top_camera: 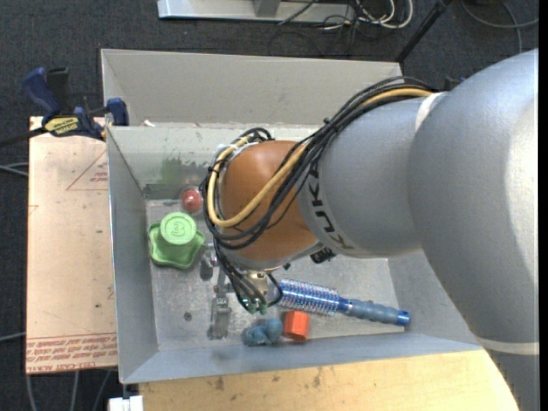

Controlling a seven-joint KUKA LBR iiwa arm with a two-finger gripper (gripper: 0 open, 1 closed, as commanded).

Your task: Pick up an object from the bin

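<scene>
gripper [223,308] low in grey metal bin [130,264], aperture cannot be told | nearest, just beside: fuzzy blue lump [259,335], small orange block [295,325], blue plastic bristle brush [338,302] | progress: early — nothing seen gripped, grasp and lift remain

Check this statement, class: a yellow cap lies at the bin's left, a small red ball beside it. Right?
No: the camera view shows the cap is green, not yellow. It lies at the bin's left, a small red ball beside it.
</scene>
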